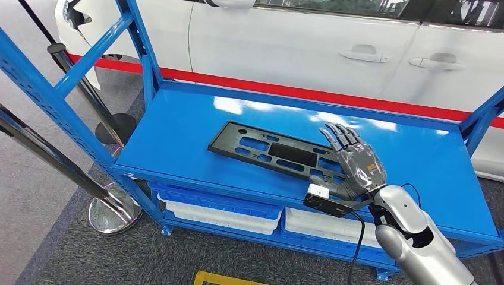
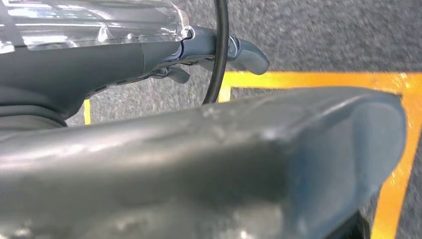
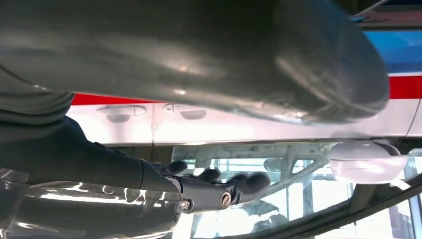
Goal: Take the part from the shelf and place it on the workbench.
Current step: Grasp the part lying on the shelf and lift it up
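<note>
The blue shelf [image 1: 178, 127] carries the black part [image 1: 270, 151], which lies flat on its top, so nothing is taken yet. The right hand [image 1: 350, 163] hovers at the part's near end, fingers straight and apart, holding nothing. Gripping, lifting and placing remain.

right robot hand [image 1: 355, 163] covers the near end of the part [image 1: 270, 149], so any contact there is hidden
</note>
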